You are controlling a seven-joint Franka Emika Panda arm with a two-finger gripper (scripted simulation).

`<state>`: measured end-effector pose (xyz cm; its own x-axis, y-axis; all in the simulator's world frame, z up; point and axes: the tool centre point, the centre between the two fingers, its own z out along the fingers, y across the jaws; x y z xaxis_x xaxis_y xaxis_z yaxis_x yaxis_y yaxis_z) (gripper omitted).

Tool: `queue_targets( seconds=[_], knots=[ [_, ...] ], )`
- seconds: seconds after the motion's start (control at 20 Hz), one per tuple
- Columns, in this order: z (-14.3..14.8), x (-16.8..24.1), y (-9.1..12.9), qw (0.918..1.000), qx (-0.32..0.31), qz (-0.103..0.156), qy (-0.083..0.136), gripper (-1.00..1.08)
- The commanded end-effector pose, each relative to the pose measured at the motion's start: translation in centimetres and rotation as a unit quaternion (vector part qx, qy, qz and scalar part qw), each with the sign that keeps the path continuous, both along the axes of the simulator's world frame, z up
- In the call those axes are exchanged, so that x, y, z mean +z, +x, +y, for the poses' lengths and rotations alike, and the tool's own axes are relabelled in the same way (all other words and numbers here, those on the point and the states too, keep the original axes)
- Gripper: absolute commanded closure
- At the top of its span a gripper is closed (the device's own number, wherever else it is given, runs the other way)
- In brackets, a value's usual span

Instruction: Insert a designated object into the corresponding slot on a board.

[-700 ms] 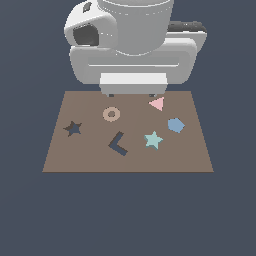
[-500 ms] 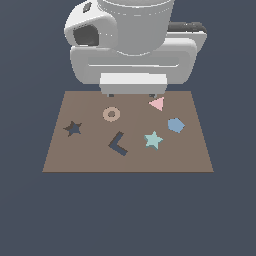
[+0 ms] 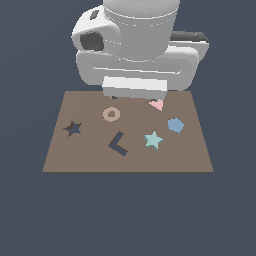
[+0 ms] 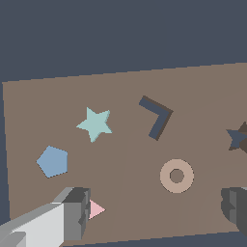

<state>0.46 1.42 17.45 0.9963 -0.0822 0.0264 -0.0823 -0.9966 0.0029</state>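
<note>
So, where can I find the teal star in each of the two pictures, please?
Exterior view: the teal star lies on the brown board, toward the exterior view's right, between the dark L-shaped cutout and the blue piece.
Wrist view: the teal star lies on the board, between the L-shaped cutout and the blue piece.
Shared landmark: the L-shaped cutout, beside the star in both.

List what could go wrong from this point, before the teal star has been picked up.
1. The gripper is open over the tan ring and pink triangle, not the teal star; closing here would grab a wrong piece.
2. The blue pentagon sits close beside the star, so a finger might nudge it.
3. The star slot lies across the board, past the L-shaped cutout; rotation must match.
</note>
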Motion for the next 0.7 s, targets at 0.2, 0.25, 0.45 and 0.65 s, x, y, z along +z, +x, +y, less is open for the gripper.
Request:
queue_targets(
  seconds=[0.2, 0.25, 0.45, 0.65],
  knots=[
    [0.9, -1.3, 0.2, 0.9984, -0.056, 0.001, 0.001, -0.92],
    [1.1, -1.5, 0.2, 0.9977, -0.067, 0.001, 0.001, -0.92],
    [1.8, -2.7, 0.5, 0.993, -0.118, 0.002, 0.002, -0.92],
    [2.8, -4.1, 0.9, 0.9837, -0.18, 0.003, 0.002, -0.92]
  ],
)
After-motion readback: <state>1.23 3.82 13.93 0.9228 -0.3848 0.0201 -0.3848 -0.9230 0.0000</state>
